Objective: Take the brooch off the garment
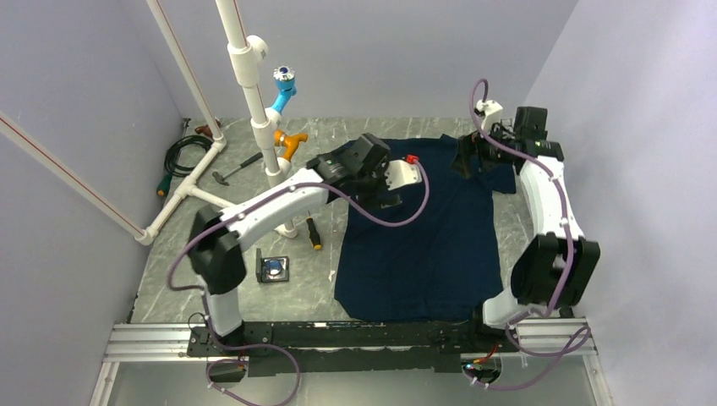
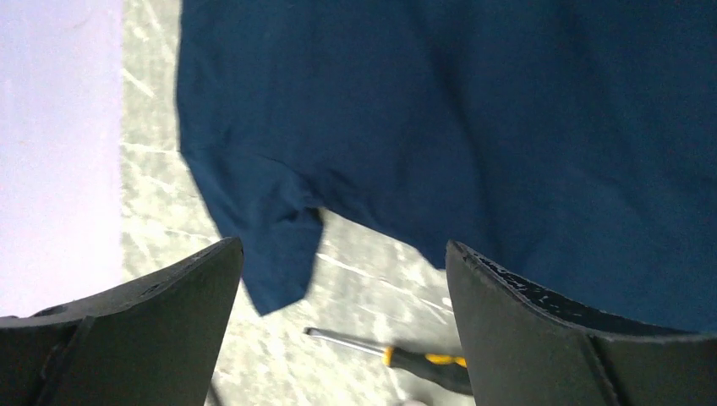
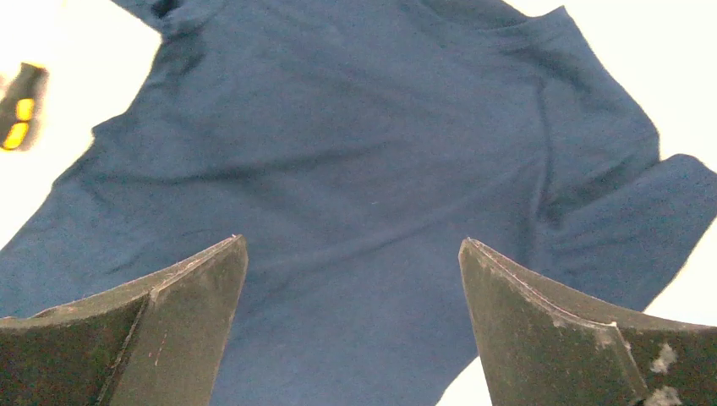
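Cloth dominates the overhead view: the garment [image 1: 431,237], a dark navy short-sleeved T-shirt, lies spread flat on a grey marbled table [image 1: 169,279], its hem toward the arm bases and its neck toward the far wall. The left arm reaches in from the left, and its head hangs over the shirt's far left shoulder and sleeve. In its wrist view the left gripper [image 2: 340,249] stands with both black fingers spread wide and nothing between them, only navy cloth, one short sleeve and a strip of table below. The right arm bends up the right side and hangs over the far right sleeve. The right gripper [image 3: 353,241] is likewise spread wide and grips nothing, with cloth filling most of its view. The brooch [image 1: 275,270], a small round blue-grey disc, is off the shirt. It sits in a small black square holder [image 1: 261,275] on the table, well to the left of the shirt and just beside the left arm's elbow. A screwdriver [image 1: 314,235] with a yellow-and-black handle lies on the table between that holder and the shirt's left edge. Farther left stands a white pipe frame [image 1: 245,76] carrying a light-blue fitting [image 1: 285,85] and an orange one [image 1: 290,144], with a hammer [image 1: 232,169] and a coiled black cable [image 1: 186,152] nearby.
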`<state>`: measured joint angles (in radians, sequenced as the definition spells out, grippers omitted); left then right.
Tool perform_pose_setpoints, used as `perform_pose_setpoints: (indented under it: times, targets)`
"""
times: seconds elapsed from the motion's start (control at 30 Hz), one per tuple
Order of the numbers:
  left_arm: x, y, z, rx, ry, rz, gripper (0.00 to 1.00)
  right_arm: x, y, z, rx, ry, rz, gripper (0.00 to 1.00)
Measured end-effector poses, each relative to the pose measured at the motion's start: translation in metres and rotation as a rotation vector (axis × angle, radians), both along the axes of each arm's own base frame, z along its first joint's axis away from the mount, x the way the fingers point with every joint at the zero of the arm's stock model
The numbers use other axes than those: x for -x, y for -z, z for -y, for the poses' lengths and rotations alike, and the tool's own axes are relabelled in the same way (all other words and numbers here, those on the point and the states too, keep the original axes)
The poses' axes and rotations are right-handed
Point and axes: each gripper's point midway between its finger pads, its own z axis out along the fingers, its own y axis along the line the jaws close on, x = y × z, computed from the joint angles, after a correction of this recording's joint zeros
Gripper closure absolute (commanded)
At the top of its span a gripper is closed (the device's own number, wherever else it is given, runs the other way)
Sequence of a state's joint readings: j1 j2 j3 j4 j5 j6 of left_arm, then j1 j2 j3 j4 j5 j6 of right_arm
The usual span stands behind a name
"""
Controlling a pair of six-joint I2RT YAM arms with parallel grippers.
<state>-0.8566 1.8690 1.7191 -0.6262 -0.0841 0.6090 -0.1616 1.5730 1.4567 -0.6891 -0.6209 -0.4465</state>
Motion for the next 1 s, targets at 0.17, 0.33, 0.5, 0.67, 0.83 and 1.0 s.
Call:
perform_pose_setpoints:
  times: [0.17,0.33,0.5,0.67,0.83,1.0]
  targets:
    - [0.059,-0.04,-0.016,0.141,0.081,-0.107,0.02,0.054,-0.01,-0.035,-0.027,-0.065,0.006,0.0]
    - [0.114,-0.056,-0.063,0.213,0.139,-0.14,0.01,0.1,-0.002,-0.078,-0.004,-0.176,0.006,0.0]
    - [0.127,-0.066,-0.128,0.303,0.063,-0.156,0.01,0.129,0.021,-0.095,0.035,-0.224,-0.046,0.0]
    - [0.137,-0.08,-0.181,0.399,-0.057,-0.095,0.0,0.134,0.022,-0.083,0.076,-0.163,-0.025,0.0]
    - [0.14,-0.102,-0.247,0.507,-0.301,0.06,0.01,0.144,0.012,-0.067,0.119,-0.078,0.074,0.0]
    - [0.151,-0.109,-0.296,0.556,-0.522,0.22,0.01,0.148,0.004,-0.049,0.15,0.033,0.176,0.0]
